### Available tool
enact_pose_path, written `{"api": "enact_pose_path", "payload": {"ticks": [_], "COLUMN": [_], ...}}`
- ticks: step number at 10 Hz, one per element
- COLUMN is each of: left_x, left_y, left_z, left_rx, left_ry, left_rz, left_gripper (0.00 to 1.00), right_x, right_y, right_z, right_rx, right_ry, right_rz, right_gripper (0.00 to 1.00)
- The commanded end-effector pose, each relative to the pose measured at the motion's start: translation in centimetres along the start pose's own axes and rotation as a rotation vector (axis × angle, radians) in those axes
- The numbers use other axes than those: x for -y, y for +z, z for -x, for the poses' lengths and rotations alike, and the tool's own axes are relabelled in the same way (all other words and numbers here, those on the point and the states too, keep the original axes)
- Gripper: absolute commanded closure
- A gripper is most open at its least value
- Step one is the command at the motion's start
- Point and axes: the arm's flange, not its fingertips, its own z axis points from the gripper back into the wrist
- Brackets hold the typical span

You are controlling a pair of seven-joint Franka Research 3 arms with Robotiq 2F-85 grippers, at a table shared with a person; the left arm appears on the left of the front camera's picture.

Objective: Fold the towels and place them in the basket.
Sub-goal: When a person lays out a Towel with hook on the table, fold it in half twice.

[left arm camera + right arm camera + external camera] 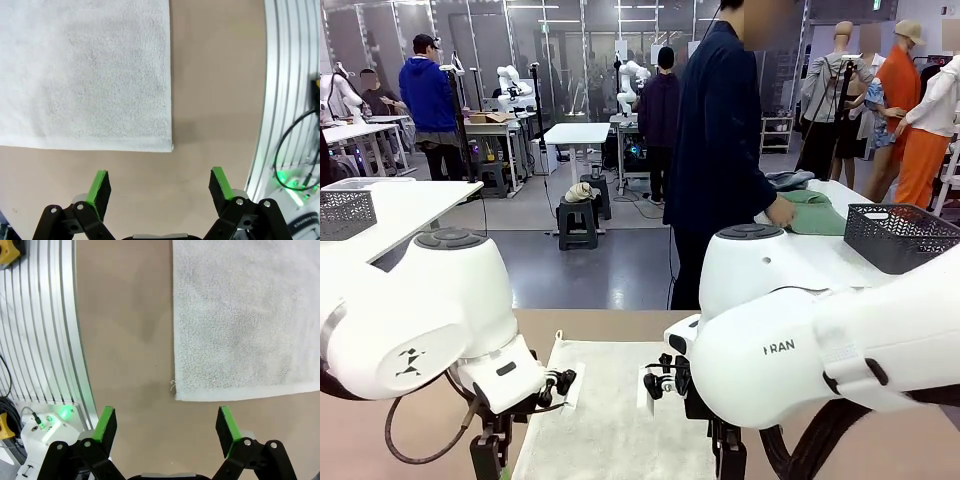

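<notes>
Two arms reach down over the table (pixel 220 100), one beside each near corner of the one white towel (pixel 85 75), which lies flat. The left gripper (pixel 160 182) and the right gripper (pixel 167 422) are both spread wide, holding nothing.

Cream-white towel (pixel 85 75) on a tan worktop (pixel 215 75); left end effector (pixel 160 175) is black, pads (pixel 98 189) bright green; basket's (pixel 905 245) dark charcoal mesh.
</notes>
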Motion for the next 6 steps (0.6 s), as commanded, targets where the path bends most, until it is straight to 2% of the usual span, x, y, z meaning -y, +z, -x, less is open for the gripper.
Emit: {"api": "enact_pose_path", "payload": {"ticks": [1, 6], "left_x": [1.0, 1.3], "left_y": [-1.6, -3.5], "left_z": [0.2, 0.7], "left_rx": [0.037, 0.034], "left_ry": [0.028, 0.05], "left_rz": [-0.008, 0.001], "left_gripper": [0.0, 0.0], "right_x": [-0.2, -0.5], "right_y": [-1.9, -3.5], "right_z": [1.0, 2.3], "right_rx": [-0.016, -0.021], "right_ry": [-0.013, -0.039], "right_rz": [0.023, -0.005], "right_gripper": [0.0, 0.0]}}
